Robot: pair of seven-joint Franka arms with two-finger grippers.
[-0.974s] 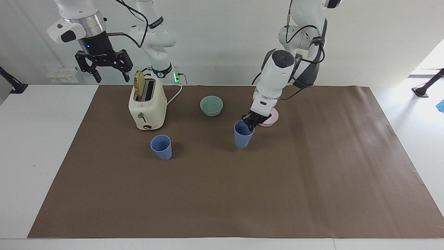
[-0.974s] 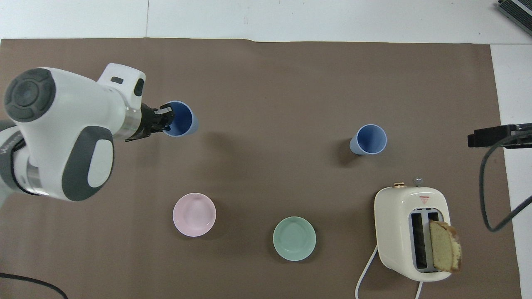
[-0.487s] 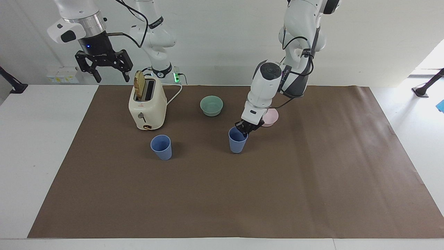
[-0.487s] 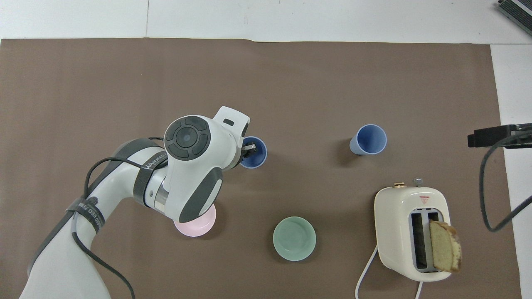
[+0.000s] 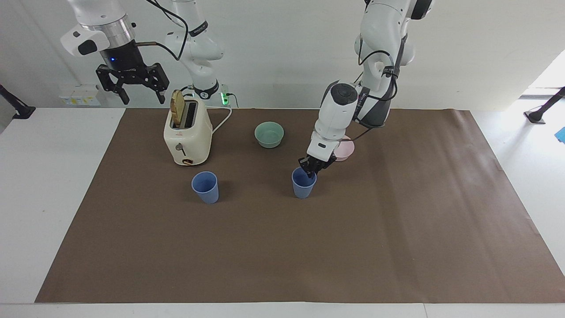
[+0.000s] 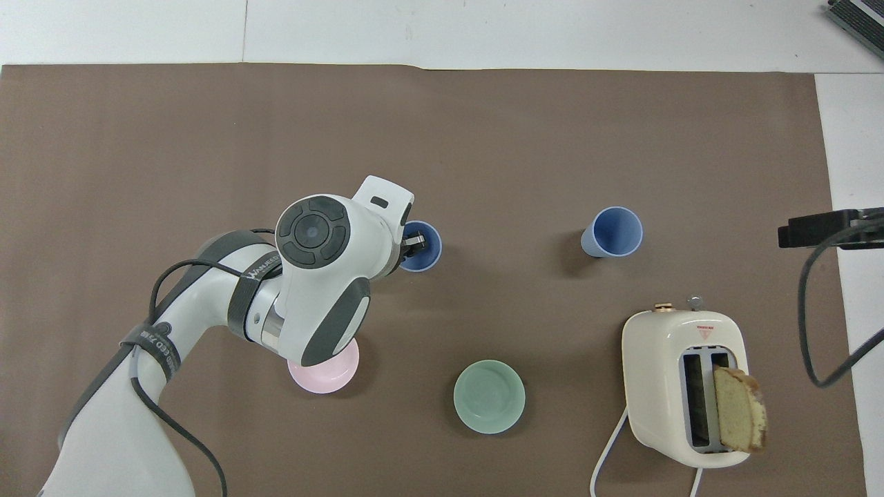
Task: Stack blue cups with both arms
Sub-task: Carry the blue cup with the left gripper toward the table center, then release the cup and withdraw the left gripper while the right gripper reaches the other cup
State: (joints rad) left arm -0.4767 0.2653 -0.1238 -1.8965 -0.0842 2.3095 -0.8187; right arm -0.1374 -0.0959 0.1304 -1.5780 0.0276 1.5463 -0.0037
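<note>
Two blue cups are on the brown mat. One blue cup (image 5: 205, 187) stands upright and alone, just farther from the robots than the toaster; it also shows in the overhead view (image 6: 613, 232). My left gripper (image 5: 312, 167) is opening at the rim of the other blue cup (image 5: 303, 185), which is upright near the mat's middle with its base at or just above the mat. In the overhead view the left gripper (image 6: 412, 243) and arm hide part of this cup (image 6: 425, 252). My right gripper (image 5: 132, 85) waits open and empty, high over the right arm's end of the table.
A cream toaster (image 5: 187, 134) with a slice of bread in it stands near the right arm's base. A teal-green bowl (image 5: 269, 134) sits near the robots at mid-table. A pink bowl (image 5: 348, 150) lies partly under the left arm. A brown mat (image 5: 397, 229) covers the table.
My left gripper has carried its blue cup toward the other cup and lowered it, most of the move in the first half second. The right arm has not moved.
</note>
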